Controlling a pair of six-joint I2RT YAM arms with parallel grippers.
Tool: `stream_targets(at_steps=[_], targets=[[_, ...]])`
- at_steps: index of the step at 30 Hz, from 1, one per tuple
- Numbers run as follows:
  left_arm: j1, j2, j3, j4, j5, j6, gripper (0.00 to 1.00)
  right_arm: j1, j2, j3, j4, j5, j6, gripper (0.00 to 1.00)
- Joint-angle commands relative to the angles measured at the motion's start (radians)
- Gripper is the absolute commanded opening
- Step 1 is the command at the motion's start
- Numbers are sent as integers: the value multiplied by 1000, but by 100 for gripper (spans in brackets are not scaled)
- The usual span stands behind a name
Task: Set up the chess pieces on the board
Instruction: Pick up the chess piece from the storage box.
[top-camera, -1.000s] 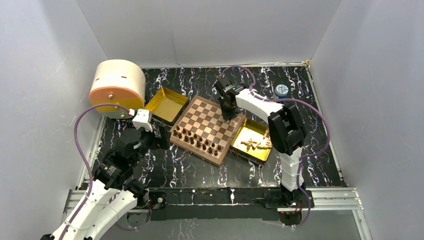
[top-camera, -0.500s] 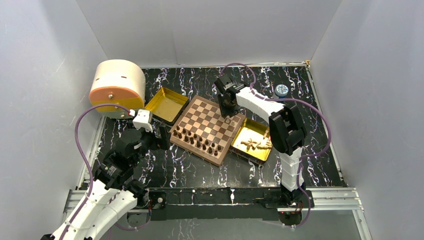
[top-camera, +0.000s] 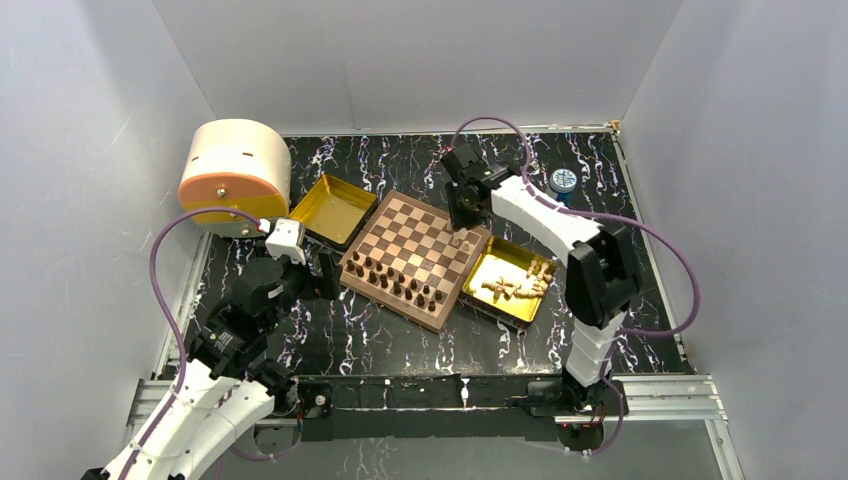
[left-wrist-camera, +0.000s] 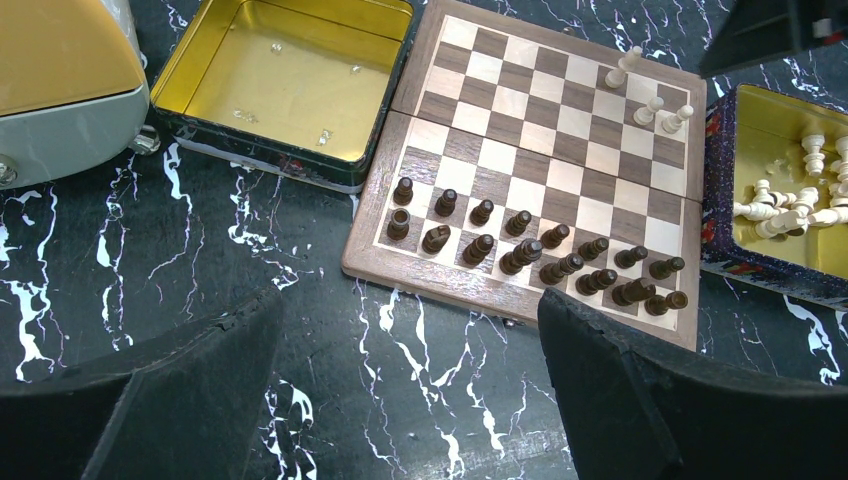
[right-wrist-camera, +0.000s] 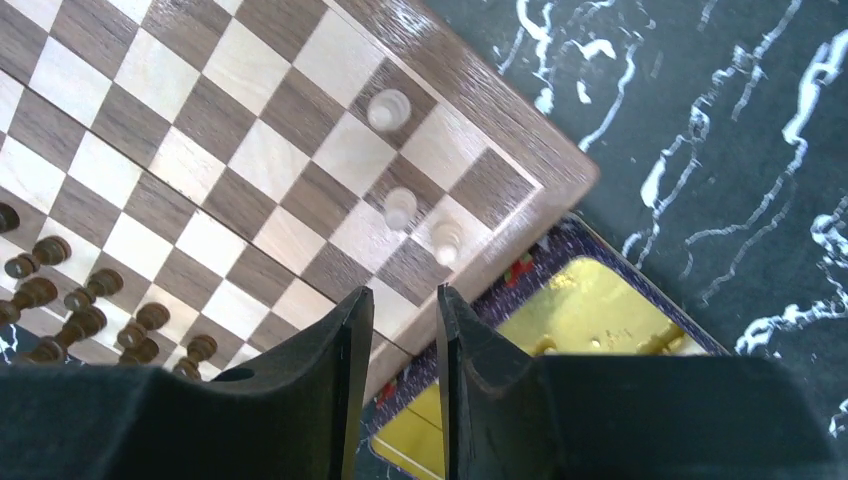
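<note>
Standing on the board (left-wrist-camera: 521, 150): 16 dark pieces (left-wrist-camera: 520, 256), 3 light pieces (left-wrist-camera: 652, 108).

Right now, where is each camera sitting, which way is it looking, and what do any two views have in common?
Top external: above and behind the arms, looking down on the board; both arms show.
Left wrist: off the board's edge, looking across the dark pieces; the open left tool frames the bottom.
Right wrist: above the board's corner, facing down; the right tool shows.
Shared: both wrist views show three light pieces on the board.
</note>
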Motion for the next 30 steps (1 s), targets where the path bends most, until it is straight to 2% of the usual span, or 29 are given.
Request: stream_targets(at_steps=[1, 7, 14, 30], targets=[[-4, 1, 1, 1, -18, 10, 95, -3, -135, -88, -21, 46, 22, 38], [-4, 1, 1, 0, -19, 10, 95, -4, -281, -254, -11, 75, 60, 39], [-4, 8, 2, 0, -22, 12, 95, -12, -362, -411, 22, 102, 177, 40], [-4, -1, 0, 1, -25, 12, 95, -16, -363, -566, 60, 107, 374, 40]])
